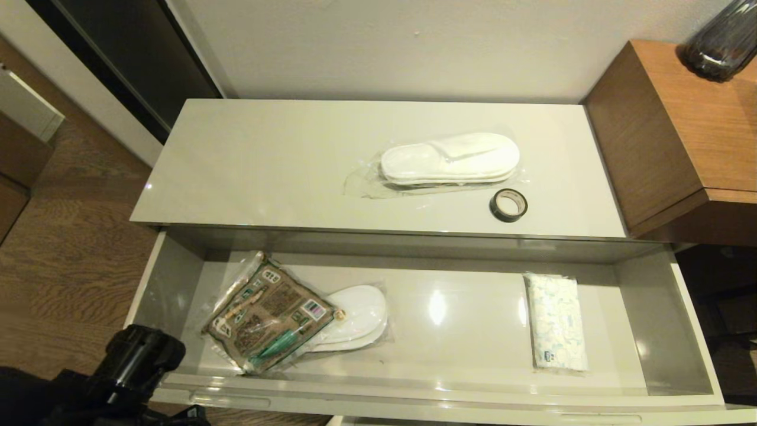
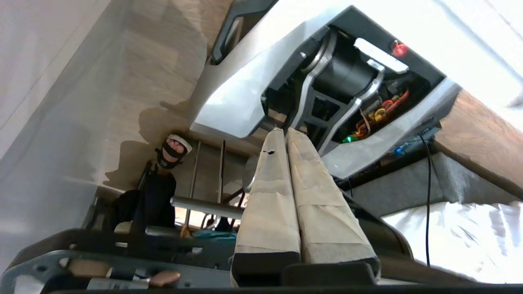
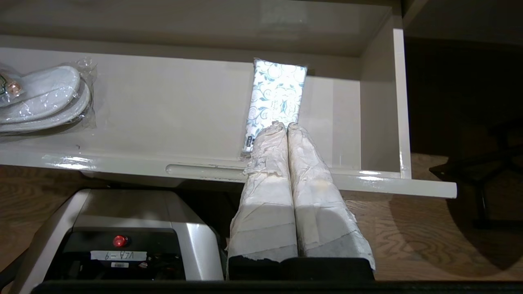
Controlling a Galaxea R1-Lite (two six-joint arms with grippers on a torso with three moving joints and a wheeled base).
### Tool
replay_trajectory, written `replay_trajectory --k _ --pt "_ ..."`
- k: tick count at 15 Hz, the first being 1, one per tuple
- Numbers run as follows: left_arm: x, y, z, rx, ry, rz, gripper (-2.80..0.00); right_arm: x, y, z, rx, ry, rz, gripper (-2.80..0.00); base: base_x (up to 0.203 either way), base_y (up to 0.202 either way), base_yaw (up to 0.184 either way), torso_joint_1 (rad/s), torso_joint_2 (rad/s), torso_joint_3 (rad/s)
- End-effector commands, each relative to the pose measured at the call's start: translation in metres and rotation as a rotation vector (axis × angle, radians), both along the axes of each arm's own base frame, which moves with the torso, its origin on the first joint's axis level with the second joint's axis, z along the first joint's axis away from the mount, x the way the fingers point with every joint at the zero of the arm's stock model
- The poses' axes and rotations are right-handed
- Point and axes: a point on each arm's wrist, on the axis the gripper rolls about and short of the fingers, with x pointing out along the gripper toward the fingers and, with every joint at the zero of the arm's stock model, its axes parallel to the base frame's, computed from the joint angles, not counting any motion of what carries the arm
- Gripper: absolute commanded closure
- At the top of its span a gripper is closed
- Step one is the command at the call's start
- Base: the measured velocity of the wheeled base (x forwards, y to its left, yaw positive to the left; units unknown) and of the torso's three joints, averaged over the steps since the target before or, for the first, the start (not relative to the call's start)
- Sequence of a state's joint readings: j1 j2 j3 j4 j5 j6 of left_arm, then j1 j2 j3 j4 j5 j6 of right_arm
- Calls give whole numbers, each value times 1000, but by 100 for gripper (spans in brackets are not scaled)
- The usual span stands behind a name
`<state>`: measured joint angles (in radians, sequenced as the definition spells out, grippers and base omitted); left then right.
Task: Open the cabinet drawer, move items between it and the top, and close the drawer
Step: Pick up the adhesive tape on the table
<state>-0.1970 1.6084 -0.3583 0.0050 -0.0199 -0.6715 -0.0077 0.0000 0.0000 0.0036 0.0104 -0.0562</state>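
Nearest, the left gripper (image 2: 286, 134) is seen with fingers pressed together, empty, below the open wide off-white cabinet drawer (image 1: 662, 313); the right gripper (image 3: 286, 127) is parked likewise closed. Inside lie the brown-and-green printed packet (image 1: 269, 313) overlapping wrapped white slippers (image 1: 358, 316), and a patterned tissue pack (image 1: 556, 328). Beyond, on the glossy top (image 1: 248, 165), another slipper pair (image 1: 449, 157) and a black tape roll (image 1: 508, 205) rest. The fingers should probably be opened before descending on the packet.
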Motion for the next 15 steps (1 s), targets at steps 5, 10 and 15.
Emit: replay_trajectory --k 5,10,15 --pt "27 -5 -13 57 -94 53 0 0 0 0 -1 -1 0 0 0 0 0 0 0 0" --pt "22 -6 42 -12 -226 29 0 0 0 0 -1 -1 0 0 0 0 0 0 0 0" --pt "40 -18 150 -283 -344 -97 0 0 0 0 -7 3 -1 0 0 0 0 0 0 0"
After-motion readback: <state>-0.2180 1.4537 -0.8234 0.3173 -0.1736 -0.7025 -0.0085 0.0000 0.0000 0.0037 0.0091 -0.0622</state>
